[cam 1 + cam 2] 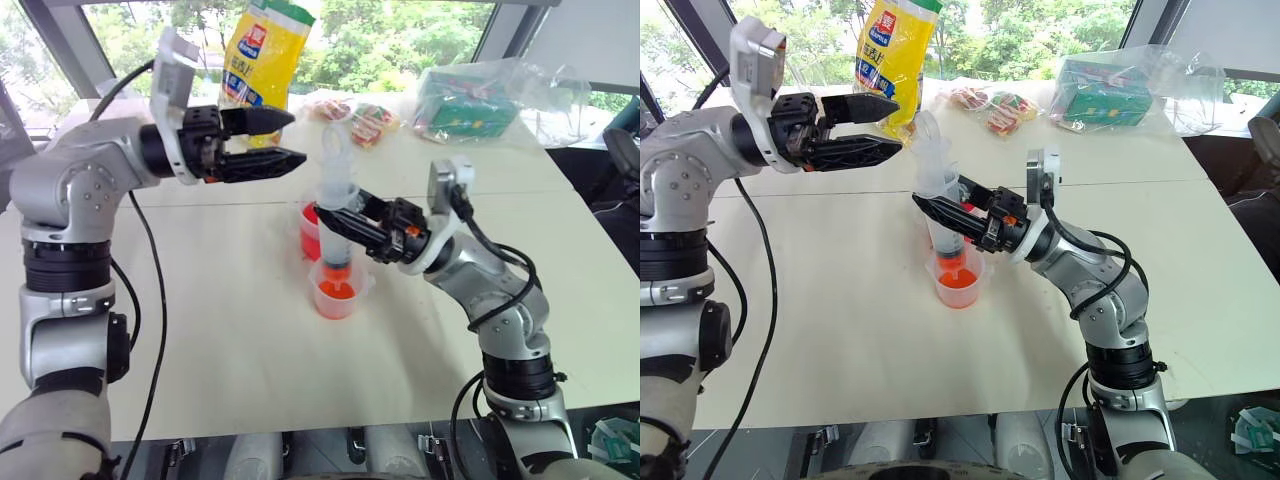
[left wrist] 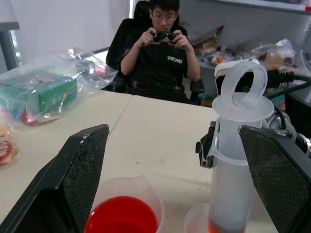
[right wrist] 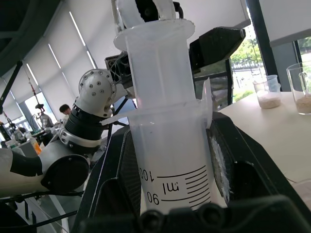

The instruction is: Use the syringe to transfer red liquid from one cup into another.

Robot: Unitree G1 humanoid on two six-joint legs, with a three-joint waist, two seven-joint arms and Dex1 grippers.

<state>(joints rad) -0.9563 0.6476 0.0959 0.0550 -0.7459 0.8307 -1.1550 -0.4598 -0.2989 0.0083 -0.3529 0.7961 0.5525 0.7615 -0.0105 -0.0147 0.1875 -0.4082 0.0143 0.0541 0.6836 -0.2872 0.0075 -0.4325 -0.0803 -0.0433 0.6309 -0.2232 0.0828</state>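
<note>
**Syringe upright over the short cup; spill risk on plunger push**

At mid-table, the right gripper [image 1: 345, 222] has its jaws pinched on the barrel of the syringe [image 1: 337, 225], which stands upright with its tip down inside the shorter cup [image 1: 339, 290]. The left gripper [image 1: 272, 140] hangs level just left of the plunger ring, jaws spread wide and holding nothing.

Risks, as judged:
- The short cup is light and has nothing holding it; a sideways nudge from the syringe tip could tip it and spill red liquid [image 1: 338, 297] on the table [image 1: 230, 330].
- If the left jaws meet the plunger off-centre, the barrel may tilt in the right grip and the stream may miss the cup.
- A fast push could splash over the flared rim.

Containers:
- Short cup: orange-red liquid low down only.
- Taller cup [image 2: 124, 213], just behind the short one: bright red, well filled.
- Syringe barrel: some red visible near its bottom; amount cannot be read.
- Two small clear cups [image 3: 268, 92] with beige powder stand well apart.
</note>
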